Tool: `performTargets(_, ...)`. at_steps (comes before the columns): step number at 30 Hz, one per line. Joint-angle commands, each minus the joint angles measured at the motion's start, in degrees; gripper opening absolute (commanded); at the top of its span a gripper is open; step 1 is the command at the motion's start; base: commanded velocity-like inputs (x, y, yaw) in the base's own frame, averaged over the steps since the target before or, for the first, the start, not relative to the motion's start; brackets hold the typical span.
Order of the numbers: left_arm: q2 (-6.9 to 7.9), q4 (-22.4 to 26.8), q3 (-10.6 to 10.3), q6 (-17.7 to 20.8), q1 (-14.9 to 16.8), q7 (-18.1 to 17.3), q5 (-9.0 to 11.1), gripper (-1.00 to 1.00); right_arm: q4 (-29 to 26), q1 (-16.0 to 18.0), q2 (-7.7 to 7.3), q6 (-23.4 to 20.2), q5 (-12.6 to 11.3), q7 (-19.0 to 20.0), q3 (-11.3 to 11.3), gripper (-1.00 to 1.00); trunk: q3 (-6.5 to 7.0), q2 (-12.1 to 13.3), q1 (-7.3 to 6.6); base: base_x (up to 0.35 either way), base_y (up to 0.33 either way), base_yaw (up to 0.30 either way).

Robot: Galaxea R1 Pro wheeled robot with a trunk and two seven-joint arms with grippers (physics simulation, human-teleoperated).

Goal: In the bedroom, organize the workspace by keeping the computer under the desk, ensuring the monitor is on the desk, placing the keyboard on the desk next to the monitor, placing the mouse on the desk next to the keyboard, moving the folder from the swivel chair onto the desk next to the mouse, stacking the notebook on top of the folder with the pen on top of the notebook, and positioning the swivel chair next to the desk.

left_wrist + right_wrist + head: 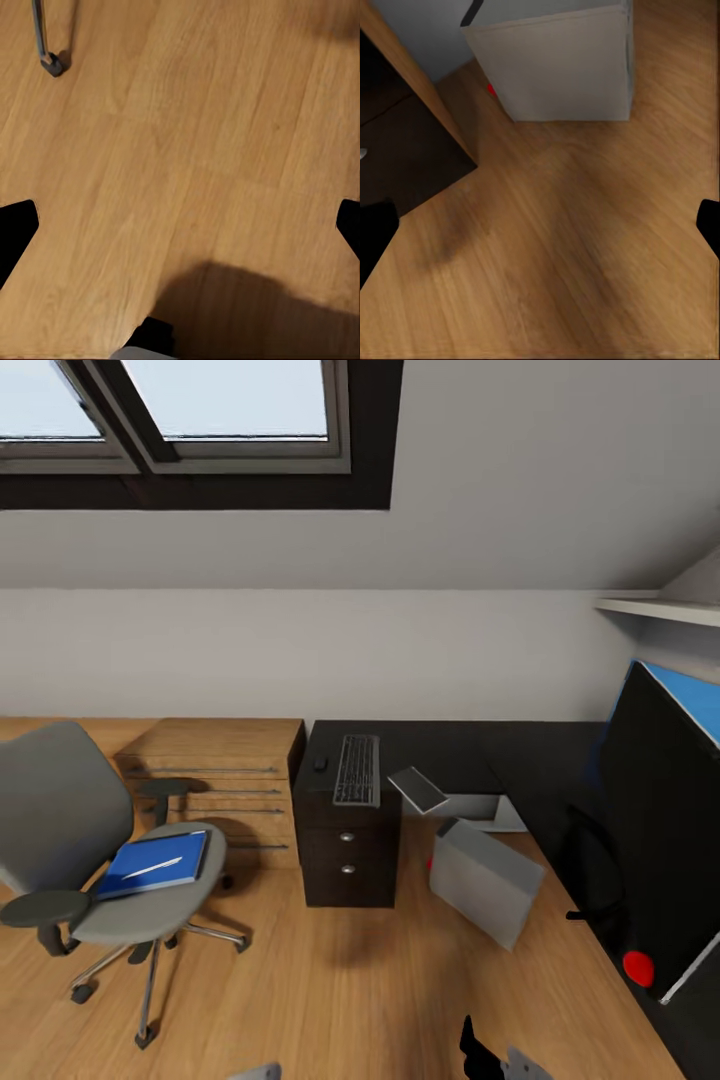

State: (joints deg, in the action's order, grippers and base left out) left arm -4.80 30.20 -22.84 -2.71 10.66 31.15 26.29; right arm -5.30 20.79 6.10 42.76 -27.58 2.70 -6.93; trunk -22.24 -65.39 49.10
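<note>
While fingers (16, 231) spread, chair (60, 800) bears folder (155, 863) (pen (152, 869) atop).

Left wrist feed was up, and the left gripper (180, 229) gave me two flat, matt-black fingers (15, 232) with blunt, angled ends and no marking I could read, plus a small black block (156, 330) seated on a pale grey rounded casing (142, 352). Over on the right wrist feed, the right gripper (540, 229) looked the same, its black pads (375, 236) plain and unlabelled. From the head camera I caught a jagged black part (478, 1050) next to a light grey panel (527, 1066), and a second grey sliver (258, 1072) too cropped to identify.
</note>
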Motion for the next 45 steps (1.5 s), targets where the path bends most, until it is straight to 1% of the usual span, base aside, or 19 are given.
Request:
performTargets(1, 0.05, 0.0, -0.5, -0.3, 0.1, 0.4, 0.6, 1.0, 0.0, 0.0, 0.03, 0.2, 0.1, 0.3, -0.5, 1.0, -0.06, 0.0, -0.04, -0.336, -0.003, 0.0)
performTargets(6, 0.05, 0.0, -0.5, -0.3, 0.1, 0.4, 0.6, 1.0, 0.0, 0.0, 0.04, 0.2, 0.1, 0.3, -0.5, 1.0, -0.06, 0.0, -0.04, -0.335, -0.024, 0.0)
performTargets(10, 0.05, 0.0, -0.5, -0.4, 0.1, 0.4, 0.6, 1.0, 0.0, 0.0, 0.04, 0.1, 0.1, 0.3, -0.5, 1.0, -0.06, 0.0, -0.04, -0.279, -0.161, 0.0)
performTargets(18, 0.05, 0.0, -0.4, -0.5, 0.1, 0.4, 0.6, 1.0, 0.0, 0.0, 0.05, 0.1, 0.1, 0.4, -0.5, 1.0, -0.06, 0.0, -0.04, -0.075, -0.075, 0.0)
performTargets(28, 0.05, 0.0, -0.4, -1.9, 0.0, 0.4, 0.8, 1.0, 0.0, 0.0, 0.05, 0.2, 0.1, 0.4, -0.5, 1.0, 1.73, 4.0, -2.23, -0.009, -0.009, 0.0)
performTargets(45, 0.3, 0.1, -0.1, -2.1, 0.1, 0.6, 1.1, 1.0, 0.0, 0.0, 0.05, 0.2, 0.2, 0.4, -0.5, 1.0, 4.78, 10.8, -5.97, 0.0, 0.0, 0.0)
